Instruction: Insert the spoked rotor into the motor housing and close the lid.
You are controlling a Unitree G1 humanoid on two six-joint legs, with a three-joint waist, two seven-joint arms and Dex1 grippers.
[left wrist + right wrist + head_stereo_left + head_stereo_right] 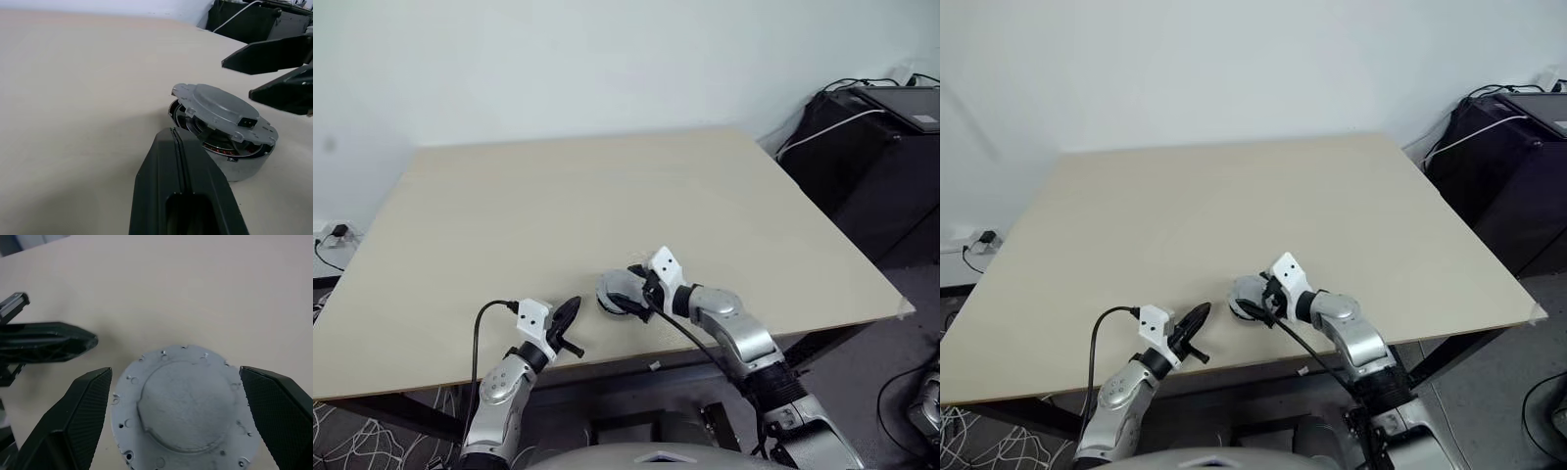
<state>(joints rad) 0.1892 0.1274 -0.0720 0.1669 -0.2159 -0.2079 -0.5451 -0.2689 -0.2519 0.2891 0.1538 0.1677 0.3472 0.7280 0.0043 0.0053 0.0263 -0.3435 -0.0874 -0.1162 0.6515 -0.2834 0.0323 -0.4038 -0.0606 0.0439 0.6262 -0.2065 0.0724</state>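
Motor housing [234, 161] sits on the beige table [607, 206], near the front edge, roughly mid-width. Lid [222, 105] lies on top of it but tilted, not seated flat: on the side facing the left gripper there's a gap, w/ reddish-copper windings and dark inner parts showing under the rim. From above, the lid [183, 404] is a pale grey disc w/ a raised round centre and small holes round the flange. Spoked rotor: can't tell, hidden under the lid if it's in there.

Right gripper [176, 416] hangs right over the lid, jaws spread wide, one finger [78, 416] each side of the disc, neither touching it, holding nothing. It comes in from the right, angled down.

Left gripper [566, 321] is just beside the housing on the left, pointing at it, apart from it, fingers pressed together, empty.

Black cases and cables [871, 127] stand off the table's right side; wall socket w/ plug [337, 233] at left.
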